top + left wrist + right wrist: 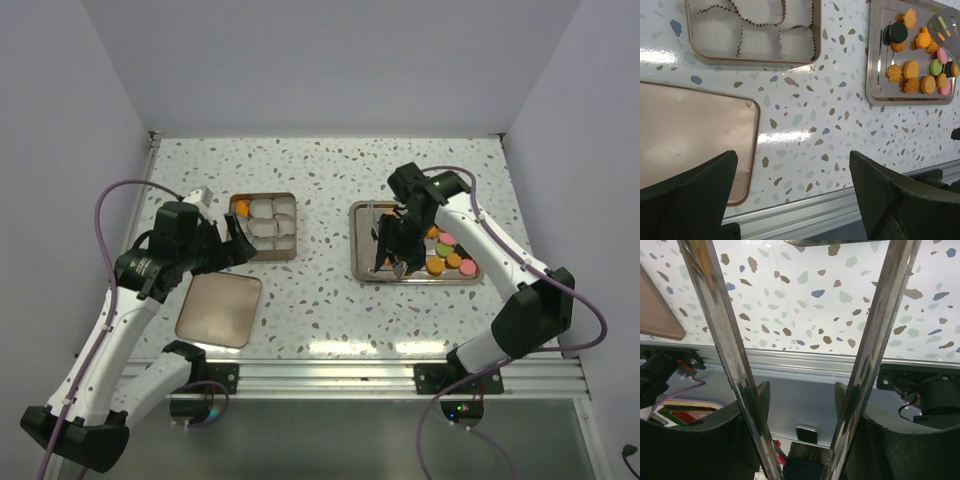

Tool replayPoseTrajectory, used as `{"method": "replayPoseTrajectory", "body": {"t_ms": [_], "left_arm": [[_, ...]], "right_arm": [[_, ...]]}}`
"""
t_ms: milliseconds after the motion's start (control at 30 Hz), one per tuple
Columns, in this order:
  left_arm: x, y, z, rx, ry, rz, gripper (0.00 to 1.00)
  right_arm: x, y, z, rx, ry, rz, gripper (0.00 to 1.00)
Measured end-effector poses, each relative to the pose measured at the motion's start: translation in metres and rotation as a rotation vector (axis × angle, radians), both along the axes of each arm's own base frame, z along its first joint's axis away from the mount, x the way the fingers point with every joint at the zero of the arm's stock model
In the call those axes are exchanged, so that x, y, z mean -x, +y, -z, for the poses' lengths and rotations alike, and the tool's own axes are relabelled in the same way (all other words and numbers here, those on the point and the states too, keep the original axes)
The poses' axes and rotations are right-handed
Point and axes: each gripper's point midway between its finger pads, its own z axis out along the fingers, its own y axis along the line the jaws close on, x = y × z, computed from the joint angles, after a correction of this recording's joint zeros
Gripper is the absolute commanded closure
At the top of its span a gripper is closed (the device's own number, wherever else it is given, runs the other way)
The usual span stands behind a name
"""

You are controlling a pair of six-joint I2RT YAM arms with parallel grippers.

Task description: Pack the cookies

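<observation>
A terrazzo bench [320,300] carries a tan lid [220,310], a steel tray [361,228] bearing the cookies [447,255], and a tin [264,196] of paper cups [272,225]. The left tool [793,156] gapes wide, empty; the right tool [397,243] clamps steel tongs [735,365] over the tray.

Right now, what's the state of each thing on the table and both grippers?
tin: open, uncovered
lid: flat on the table
paper cups: in tin, one holds an orange cookie
tray: holding cookies
tongs: held, arms apart
left gripper: open, empty
right gripper: partly open, holding tongs
</observation>
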Motion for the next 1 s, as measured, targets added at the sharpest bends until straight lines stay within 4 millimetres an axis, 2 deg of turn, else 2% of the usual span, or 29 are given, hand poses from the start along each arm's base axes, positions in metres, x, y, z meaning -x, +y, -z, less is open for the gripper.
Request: {"method": "replayPoseTrajectory", "body": {"t_ms": [233, 600, 900, 1000], "left_arm": [[0.009, 0.011, 0.000, -0.047, -0.010, -0.009, 0.00], [0.031, 0.016, -0.009, -0.023, -0.061, -0.004, 0.00], [0.042, 0.020, -0.006, -0.037, -0.038, 0.001, 0.00], [0.043, 0.022, -0.005, -0.046, -0.035, 0.004, 0.00]], "right_arm": [[-0.007, -0.003, 0.021, 0.062, 0.049, -0.021, 0.44], [-0.018, -0.002, 0.053, 0.125, 0.129, -0.051, 0.44], [-0.045, 0.007, 0.068, 0.153, 0.136, -0.068, 0.47], [-0.047, 0.006, 0.075, 0.168, 0.148, -0.070, 0.48]]}}
